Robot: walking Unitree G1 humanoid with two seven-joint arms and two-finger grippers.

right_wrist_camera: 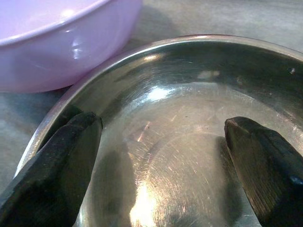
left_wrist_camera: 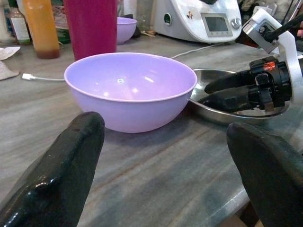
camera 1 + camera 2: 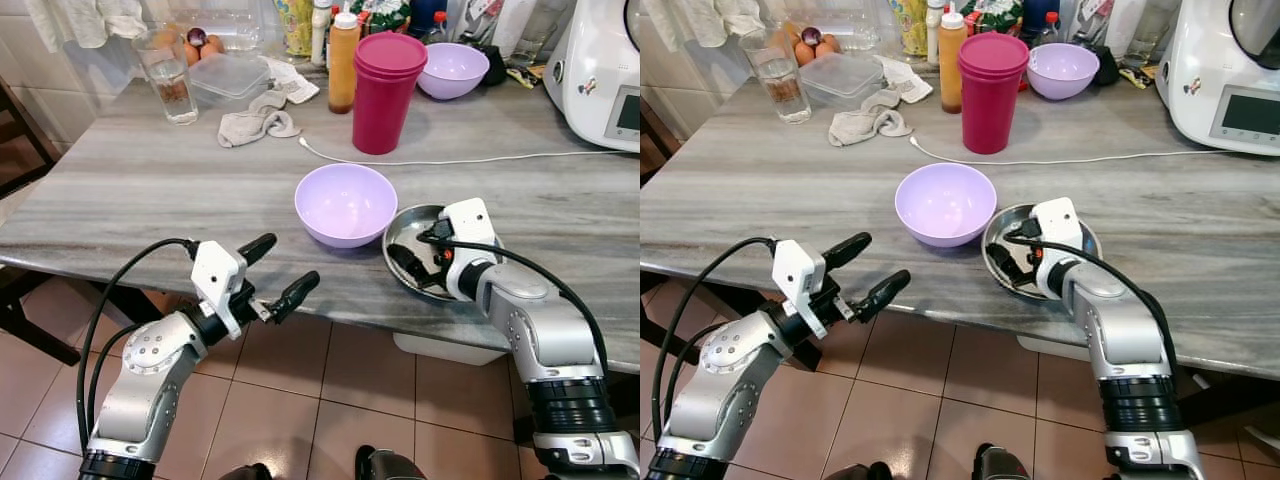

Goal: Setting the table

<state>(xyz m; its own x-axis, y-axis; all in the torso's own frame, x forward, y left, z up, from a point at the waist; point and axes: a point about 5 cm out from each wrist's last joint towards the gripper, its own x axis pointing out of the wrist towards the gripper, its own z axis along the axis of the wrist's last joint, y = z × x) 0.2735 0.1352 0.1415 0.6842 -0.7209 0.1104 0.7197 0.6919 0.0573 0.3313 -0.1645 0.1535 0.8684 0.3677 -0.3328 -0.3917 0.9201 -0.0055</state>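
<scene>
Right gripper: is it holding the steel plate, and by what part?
Nothing is held. The right gripper sits open inside the steel plate, fingers apart over its bottom. The left gripper hangs open off the table edge.

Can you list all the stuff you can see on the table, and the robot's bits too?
Near bowl: one, lilac, by the table's front edge, beside the metal dish.
Metal dish: one, silver, at the front edge, to the right of the near bowl.
Far bowl: one, lilac, at the back.
Tumbler: one, magenta with a lid, behind the near bowl.
Sauce bottle: one, orange, left of the tumbler.
Cable: one, white, running across the table.
Cloth: one, grey, crumpled, back left.
Glass: one, clear, back left.
Plastic box: one, clear, beside the glass.
Kitchen machine: one, white, back right.
Table: one, grey streaked.
Left pincer: black fingers, open, in front of the table edge.
Right pincer: black fingers, open, inside the metal dish.
</scene>
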